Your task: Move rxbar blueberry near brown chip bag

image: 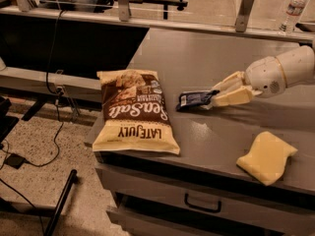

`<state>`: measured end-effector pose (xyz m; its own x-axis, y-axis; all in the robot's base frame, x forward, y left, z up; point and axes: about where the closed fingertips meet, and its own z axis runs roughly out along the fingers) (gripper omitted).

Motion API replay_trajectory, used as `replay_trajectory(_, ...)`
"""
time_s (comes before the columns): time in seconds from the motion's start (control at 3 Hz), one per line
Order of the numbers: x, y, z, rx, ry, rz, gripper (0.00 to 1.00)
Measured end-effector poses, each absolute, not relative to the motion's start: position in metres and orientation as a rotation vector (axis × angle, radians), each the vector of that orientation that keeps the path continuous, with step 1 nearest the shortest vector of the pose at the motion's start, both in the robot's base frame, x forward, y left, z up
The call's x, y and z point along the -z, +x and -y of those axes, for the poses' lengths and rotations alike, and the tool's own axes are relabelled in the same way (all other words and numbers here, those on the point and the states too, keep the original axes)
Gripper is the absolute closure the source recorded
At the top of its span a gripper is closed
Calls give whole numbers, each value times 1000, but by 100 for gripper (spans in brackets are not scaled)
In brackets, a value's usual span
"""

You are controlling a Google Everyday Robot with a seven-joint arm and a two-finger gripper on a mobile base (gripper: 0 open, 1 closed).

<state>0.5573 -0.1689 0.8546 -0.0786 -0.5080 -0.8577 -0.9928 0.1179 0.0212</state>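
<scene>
The brown chip bag (134, 111) lies flat at the front left of the grey table (206, 53), its "LATE JULY" end towards the front edge. The rxbar blueberry (193, 100), a small dark navy bar, sits just right of the bag with a narrow gap between them. My gripper (213, 96) reaches in from the right. Its cream fingers (231, 98) are shut on the bar's right end and hold it low over the table top.
A pale yellow sponge-like block (267, 157) lies at the front right of the table. A water bottle (294, 8) stands at the far right back. Drawers with a handle (203, 204) sit below the front edge. Cables (49, 146) run over the floor at left.
</scene>
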Motion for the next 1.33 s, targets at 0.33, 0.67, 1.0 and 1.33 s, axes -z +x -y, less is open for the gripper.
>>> replay_trajectory(0.33, -856, 553, 161, -893, -1507, -1658, 100)
replay_trajectory(0.67, -857, 551, 157, -903, -1517, -1647, 100)
replay_trajectory(1.0, -856, 552, 155, -905, -1518, -1645, 85)
replay_trajectory(1.33, -855, 553, 153, -907, -1518, -1643, 60)
